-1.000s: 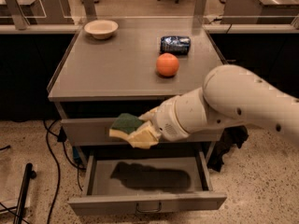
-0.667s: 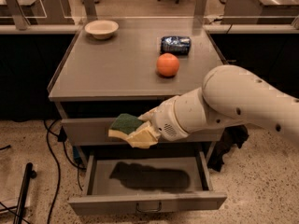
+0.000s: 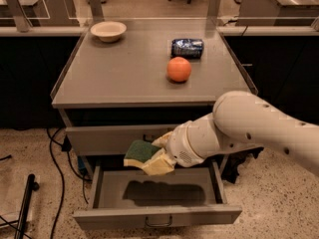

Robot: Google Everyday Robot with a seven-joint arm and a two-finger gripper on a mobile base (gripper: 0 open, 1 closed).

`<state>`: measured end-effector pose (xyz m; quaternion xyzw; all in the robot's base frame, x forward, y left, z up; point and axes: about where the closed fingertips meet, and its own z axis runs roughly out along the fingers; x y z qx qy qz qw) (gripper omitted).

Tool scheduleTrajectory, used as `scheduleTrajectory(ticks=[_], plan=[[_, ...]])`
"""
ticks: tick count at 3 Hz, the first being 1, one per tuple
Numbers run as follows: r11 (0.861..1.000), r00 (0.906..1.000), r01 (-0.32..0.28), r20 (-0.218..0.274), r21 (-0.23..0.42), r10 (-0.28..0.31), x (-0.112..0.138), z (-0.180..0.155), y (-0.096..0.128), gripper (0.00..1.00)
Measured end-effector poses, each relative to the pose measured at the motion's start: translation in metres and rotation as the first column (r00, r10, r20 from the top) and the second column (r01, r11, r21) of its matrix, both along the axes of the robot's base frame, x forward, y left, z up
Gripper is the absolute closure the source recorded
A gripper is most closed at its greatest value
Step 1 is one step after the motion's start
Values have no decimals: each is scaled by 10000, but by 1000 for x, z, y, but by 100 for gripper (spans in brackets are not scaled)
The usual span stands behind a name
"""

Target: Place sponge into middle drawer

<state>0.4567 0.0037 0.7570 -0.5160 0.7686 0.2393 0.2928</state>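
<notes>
We note gripper clamped on sponge, hovering above open middle drawer. Transport step in hand; next req. lowering w/in drawer walls, then release.

Tool with sponge above middle drawer

Gripper over middle drawer — floor open

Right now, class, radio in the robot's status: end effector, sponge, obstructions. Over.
End effector above open middle drawer, gripping sponge. Sponge airborne, not yet placed. Nothing seen in the way.
</notes>
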Motion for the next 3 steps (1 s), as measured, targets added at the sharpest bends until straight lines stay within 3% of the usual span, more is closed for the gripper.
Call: scheduleTrajectory(ticks=[2,3], plan=[[9986,9986,-526,-15,2,526,-10,-103,-20,100],[9973,9953,-709,-651,171,718,-10,-169,-27,100]])
